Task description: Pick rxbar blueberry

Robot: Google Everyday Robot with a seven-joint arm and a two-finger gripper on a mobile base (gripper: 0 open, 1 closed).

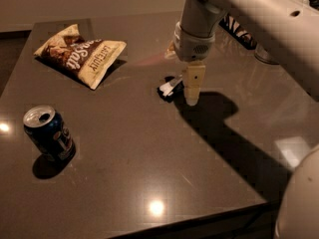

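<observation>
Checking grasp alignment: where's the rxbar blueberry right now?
Camera view, table centre-right: the rxbar blueberry lies just left of the end effector, well right of the chip bag.

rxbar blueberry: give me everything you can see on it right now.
The rxbar blueberry is a small flat bar in a dark, glossy wrapper with a white label patch. It lies flat and diagonal on the dark table, right of the chip bag. Its right end is hidden behind the pincer, which hangs over that end pointing down; whether they touch cannot be told. Nothing else touches it.
</observation>
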